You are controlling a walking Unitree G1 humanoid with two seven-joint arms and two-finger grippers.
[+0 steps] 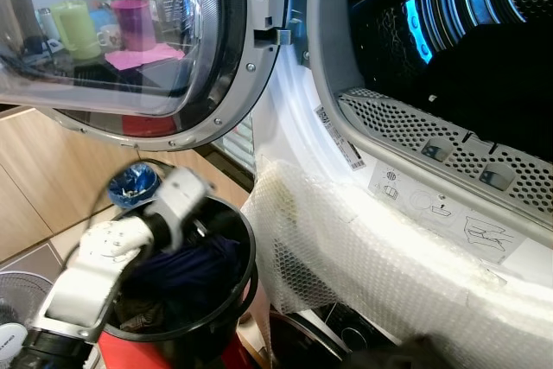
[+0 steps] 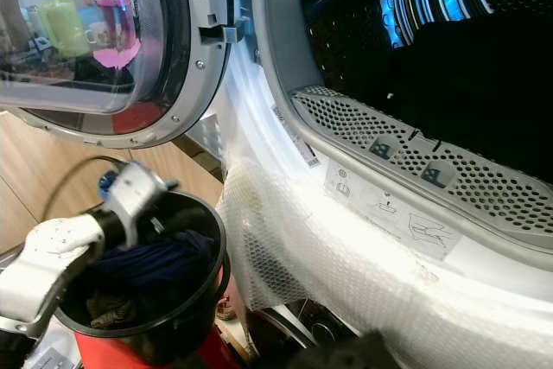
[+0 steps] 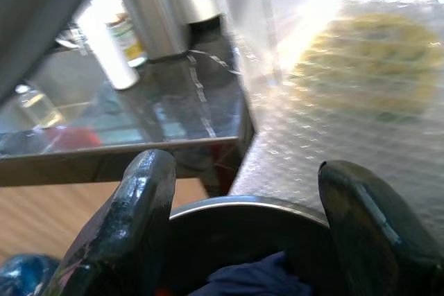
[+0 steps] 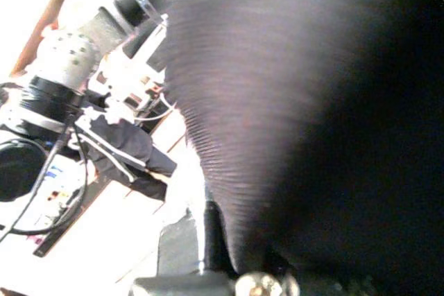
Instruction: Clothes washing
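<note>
Left tool (image 3: pixel 239 240) hovers released over the black basket (image 1: pixel 244 239) — dark clothes (image 1: pixel 194 270) bunched inside look soft, light, floppy. Best pinched at a raised fold; washer drum (image 1: pixel 484 49) gapes alongside.

Black bucket (image 1: pixel 246 248), beside the washer (image 1: pixel 346 239) front, holding dark blue clothes (image 1: pixel 194 270) and brownish cloth (image 2: pixel 108 308).

You see dark navy clothes (image 1: pixel 194 270) in a black basket (image 1: pixel 246 248), beside a white washer front under clear bubble wrap (image 1: pixel 363 252). The drum (image 1: pixel 467 6) glows blue over a grey perforated rim (image 1: pixel 406 131). Through the door glass (image 1: pixel 112 32) you see a pale green jug and pink cup.
</note>
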